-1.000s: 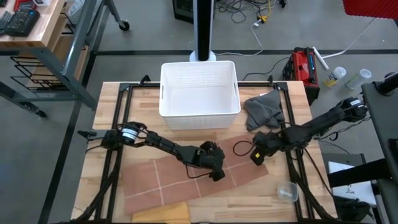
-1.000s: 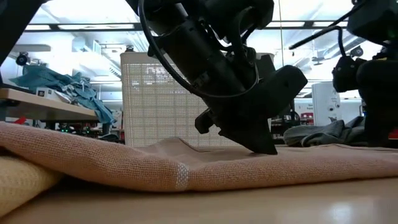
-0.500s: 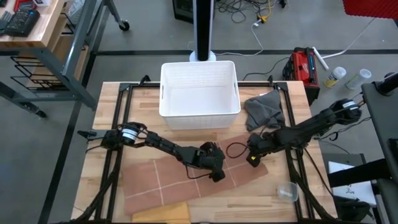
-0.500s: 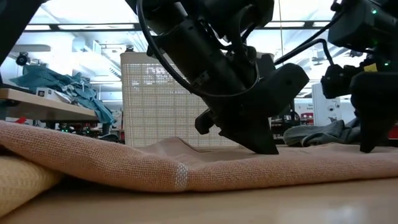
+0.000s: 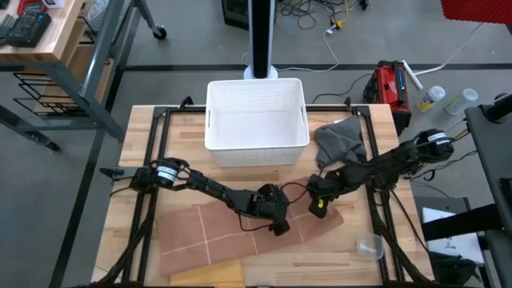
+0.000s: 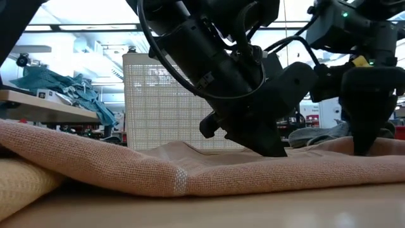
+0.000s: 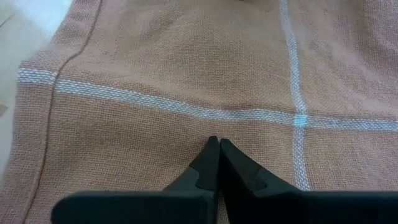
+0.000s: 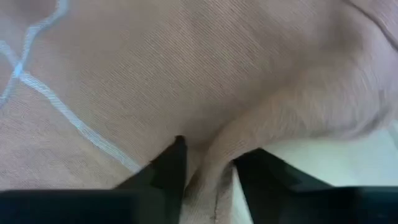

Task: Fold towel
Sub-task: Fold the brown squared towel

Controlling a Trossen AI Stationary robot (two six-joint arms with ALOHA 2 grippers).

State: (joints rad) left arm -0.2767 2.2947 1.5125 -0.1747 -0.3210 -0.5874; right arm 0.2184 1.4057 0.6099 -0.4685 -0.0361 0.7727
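So the towel (image 5: 240, 232) is a soft woven thing, salmon-ish with thin pale stripes, spread across the front half of the counter (image 5: 136, 152), running from the front left corner up toward the middle right. My guess is it's light and floppy, with no stiffness at all, so it'll sag and drag wherever it isn't held, and the weave looks grippy enough not to slip out of a pinch. An edge or corner seems like the place to grab, since the middle would just bunch up. The left hand (image 5: 278, 226) sits on the middle of the towel with its fingers (image 7: 214, 163) pressed together, tips down on the cloth beside a pale stripe; looks like it's pinning it rather than holding anything. The right hand (image 5: 318, 210) is at the towel's right end, fingers (image 8: 168, 165) a little apart with a raised fold of the fabric edge between them, so it's pinching the towel there. Behind all this a white basket (image 5: 257, 114) sits at the back edge, with a crumpled grey cloth (image 5: 340, 140) just right of it.
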